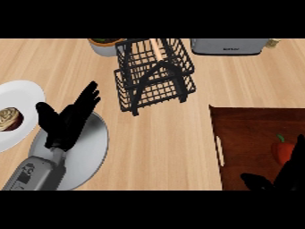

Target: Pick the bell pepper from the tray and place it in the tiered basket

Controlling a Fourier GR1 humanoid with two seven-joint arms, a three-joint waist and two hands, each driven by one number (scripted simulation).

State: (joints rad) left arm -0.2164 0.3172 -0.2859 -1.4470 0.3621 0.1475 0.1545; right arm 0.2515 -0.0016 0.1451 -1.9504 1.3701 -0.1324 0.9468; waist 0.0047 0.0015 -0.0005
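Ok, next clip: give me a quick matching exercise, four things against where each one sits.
Things:
1. bell pepper
2. cupcake
3. tiered basket
4. toaster

Places:
A. on the white plate at the left
B. far edge of the counter, right of the basket
C. on the brown tray, beside the right hand
D. centre of the counter, towards the far side

Pairs: 1-C, 2-A, 3-D, 4-B

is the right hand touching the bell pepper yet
Cannot tell. In the head view the right hand overlaps the bell pepper's right edge on the tray, but from straight above neither contact nor a gap shows.
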